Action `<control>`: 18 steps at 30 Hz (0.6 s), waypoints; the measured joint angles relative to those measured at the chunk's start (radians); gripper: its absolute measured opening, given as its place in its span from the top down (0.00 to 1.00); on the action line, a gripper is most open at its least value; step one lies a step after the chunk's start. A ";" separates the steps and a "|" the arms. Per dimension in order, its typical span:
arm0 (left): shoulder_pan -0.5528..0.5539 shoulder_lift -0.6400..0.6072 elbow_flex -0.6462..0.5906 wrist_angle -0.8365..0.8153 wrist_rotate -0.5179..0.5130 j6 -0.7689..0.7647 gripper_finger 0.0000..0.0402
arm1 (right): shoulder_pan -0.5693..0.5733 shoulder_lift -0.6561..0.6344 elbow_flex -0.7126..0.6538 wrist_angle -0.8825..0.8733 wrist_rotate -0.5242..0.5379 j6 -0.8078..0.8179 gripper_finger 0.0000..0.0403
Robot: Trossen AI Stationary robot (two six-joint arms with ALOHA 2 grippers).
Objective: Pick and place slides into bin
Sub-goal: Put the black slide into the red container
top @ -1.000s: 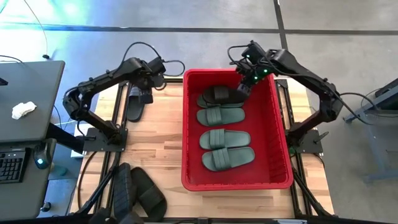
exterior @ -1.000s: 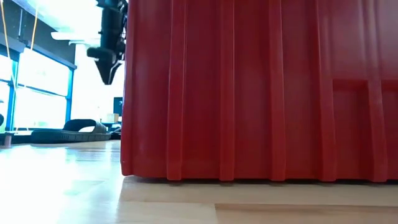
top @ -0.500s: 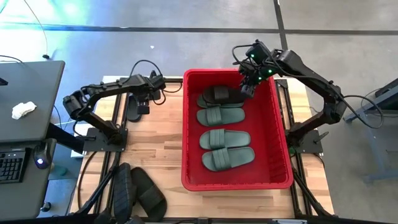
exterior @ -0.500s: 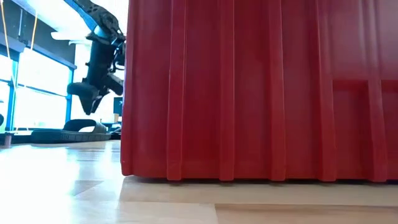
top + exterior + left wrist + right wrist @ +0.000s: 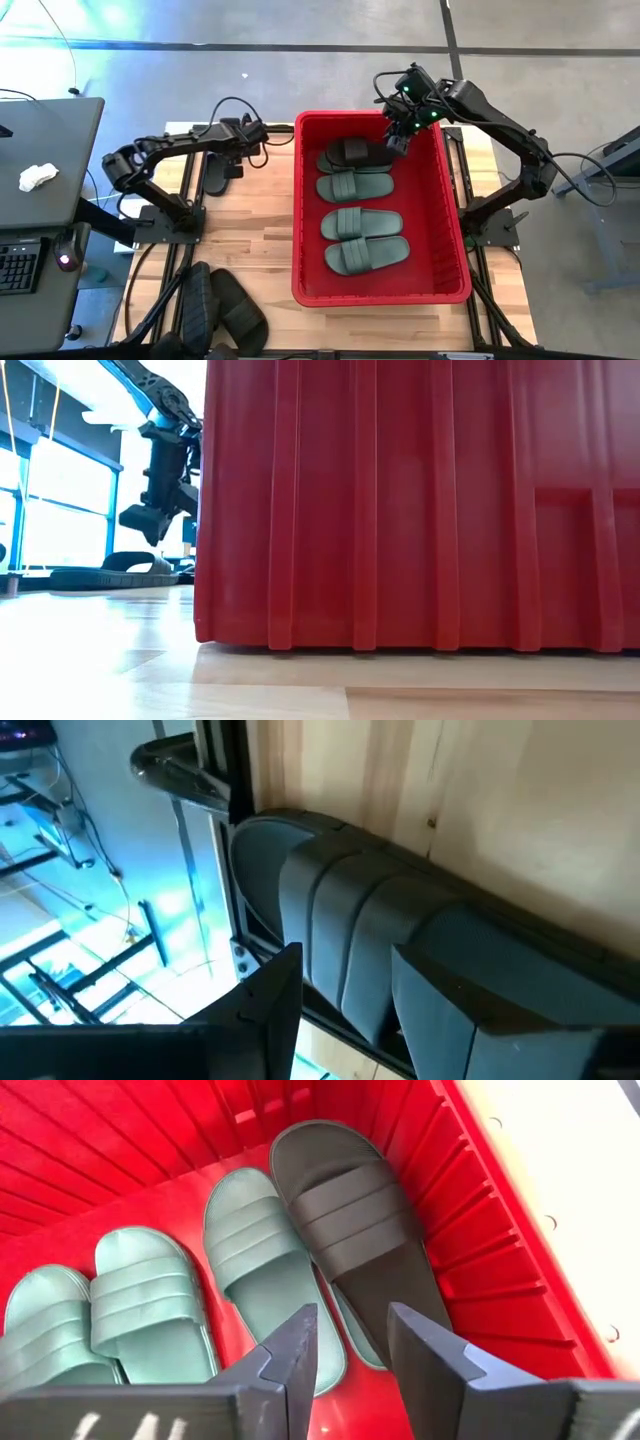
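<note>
Red plastic bin [image 5: 455,240] on the wooden counter [image 5: 245,230], holding four green slides [image 5: 364,238] and one black slide [image 5: 355,152] at its far end. Right end effector [image 5: 398,140] above the black one, fingers parted, empty. Left end effector [image 5: 225,160] over a black slide [image 5: 400,970] at the counter's far-left edge; grip cannot be told.

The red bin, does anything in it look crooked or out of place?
Slightly. In the bin, the black slide at the far end overlaps the edge of the green slide beside it instead of lying flat. The other green slides lie neatly side by side.
</note>
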State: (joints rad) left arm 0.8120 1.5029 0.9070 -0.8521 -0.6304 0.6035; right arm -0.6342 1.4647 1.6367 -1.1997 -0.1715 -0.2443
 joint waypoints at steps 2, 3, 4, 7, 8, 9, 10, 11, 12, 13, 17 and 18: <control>0.000 0.008 0.000 -0.001 -0.003 0.004 0.66 | 0.000 0.000 0.000 0.000 0.000 0.003 0.72; 0.000 0.012 0.000 -0.005 -0.006 0.003 0.65 | 0.000 0.000 0.000 0.000 0.000 0.004 0.72; 0.000 0.014 0.000 -0.014 -0.008 0.003 0.65 | 0.000 0.000 0.000 0.000 0.000 0.005 0.72; 0.000 0.021 0.000 -0.022 -0.015 -0.004 0.61 | 0.000 0.000 0.000 0.000 0.001 0.008 0.72; 0.000 0.022 0.000 -0.020 -0.024 -0.006 0.59 | 0.000 0.000 0.000 0.000 0.001 0.007 0.72; 0.000 0.022 0.000 -0.015 -0.037 -0.008 0.56 | 0.000 0.000 0.000 0.001 0.002 0.004 0.72; 0.000 0.022 0.000 -0.008 -0.052 -0.010 0.54 | 0.000 0.000 0.000 0.002 0.003 0.000 0.72; 0.000 0.022 0.000 -0.005 -0.059 -0.009 0.51 | 0.000 0.000 0.000 0.003 0.003 -0.001 0.72; 0.000 0.022 0.000 -0.006 -0.059 -0.009 0.48 | 0.000 0.000 0.000 0.006 0.003 0.000 0.72; 0.000 0.022 0.000 -0.006 -0.057 -0.009 0.45 | 0.000 0.000 0.000 0.009 0.003 0.000 0.72; 0.000 0.022 -0.005 0.002 -0.035 -0.005 0.38 | 0.000 0.000 0.000 0.010 0.002 0.000 0.72; -0.001 0.022 -0.009 0.007 -0.034 -0.004 0.38 | 0.000 0.000 0.000 0.010 0.002 0.000 0.72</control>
State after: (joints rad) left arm 0.8112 1.5246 0.8980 -0.8450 -0.6646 0.5991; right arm -0.6342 1.4651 1.6367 -1.1896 -0.1692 -0.2443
